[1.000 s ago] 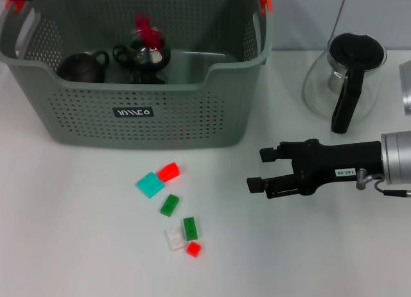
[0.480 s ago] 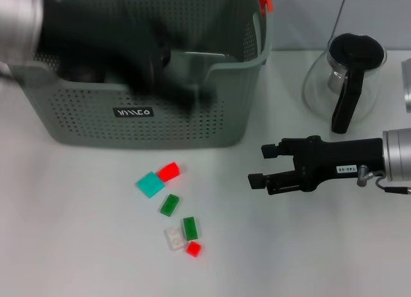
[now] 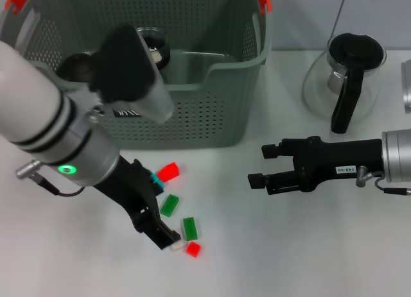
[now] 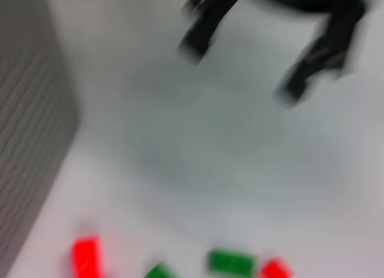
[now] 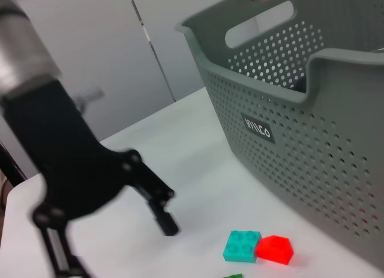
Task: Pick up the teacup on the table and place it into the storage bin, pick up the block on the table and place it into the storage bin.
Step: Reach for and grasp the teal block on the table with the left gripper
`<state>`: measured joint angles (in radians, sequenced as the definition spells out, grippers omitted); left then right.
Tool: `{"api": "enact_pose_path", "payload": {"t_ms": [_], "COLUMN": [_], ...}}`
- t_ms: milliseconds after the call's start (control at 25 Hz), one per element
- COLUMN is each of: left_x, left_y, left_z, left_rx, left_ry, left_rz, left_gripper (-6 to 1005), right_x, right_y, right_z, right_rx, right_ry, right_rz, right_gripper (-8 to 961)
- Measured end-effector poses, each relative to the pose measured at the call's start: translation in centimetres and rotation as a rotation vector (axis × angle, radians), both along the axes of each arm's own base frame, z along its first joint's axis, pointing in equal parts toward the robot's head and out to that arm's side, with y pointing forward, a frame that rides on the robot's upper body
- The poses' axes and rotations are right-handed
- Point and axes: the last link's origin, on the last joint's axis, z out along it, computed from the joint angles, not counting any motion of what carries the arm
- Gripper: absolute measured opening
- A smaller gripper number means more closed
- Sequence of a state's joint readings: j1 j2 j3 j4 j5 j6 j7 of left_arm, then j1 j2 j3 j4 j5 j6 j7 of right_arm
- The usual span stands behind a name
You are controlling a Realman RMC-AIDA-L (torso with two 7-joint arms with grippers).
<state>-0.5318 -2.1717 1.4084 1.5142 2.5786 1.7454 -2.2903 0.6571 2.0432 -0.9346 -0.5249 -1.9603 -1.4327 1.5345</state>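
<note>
Head view shows the white tabletop [image 3: 334,246] carrying everything, with the storage bin [image 3: 212,111] beyond my left gripper [image 3: 159,231], its front wall partly covered by my own left arm. That arm hides most of the black label; the right wrist view shows the label [image 5: 257,131], but I cannot read its lettering for certain. Inside the bin, two dark teaware pieces [image 3: 154,48] peek out behind my arm, too covered to tell cup from pot. A glass jug with a black handle [image 3: 347,79] stands past my right gripper [image 3: 261,167], which hangs above the tabletop with its jaws spread apart, grasping nothing. My left gripper is above the loose blocks, fingers apart and nothing between them; a white block [image 3: 174,247] lies beneath its tip and is mostly hidden. Near the white block lie a small red block [image 3: 193,249] and two green blocks [image 3: 189,228]. A larger red block [image 3: 168,172] sits nearer the bin, a teal block [image 5: 242,246] touching it. The left wrist view is blurred.
</note>
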Motion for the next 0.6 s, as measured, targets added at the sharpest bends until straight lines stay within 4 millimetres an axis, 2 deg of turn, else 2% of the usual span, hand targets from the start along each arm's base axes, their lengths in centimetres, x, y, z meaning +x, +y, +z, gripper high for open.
{"api": "enact_pose_path", "payload": {"t_ms": [160, 600], "left_x": [-1.2, -2.7], "left_y": [1.6, 4.1], "left_z": [-1.6, -2.9], "left_rx": [0.083, 0.203], "left_ry": [0.095, 0.149], "left_rz": [0.058, 0.113], "left_gripper": [948, 944], "right_x": [0.1, 0.6], "right_y": [0.0, -0.3], "right_z": [-0.1, -0.2], "right_rx": [0.003, 0.004], "right_ry": [-0.004, -0.008], "right_rz": [-0.003, -0.014], "right_gripper": [917, 916]}}
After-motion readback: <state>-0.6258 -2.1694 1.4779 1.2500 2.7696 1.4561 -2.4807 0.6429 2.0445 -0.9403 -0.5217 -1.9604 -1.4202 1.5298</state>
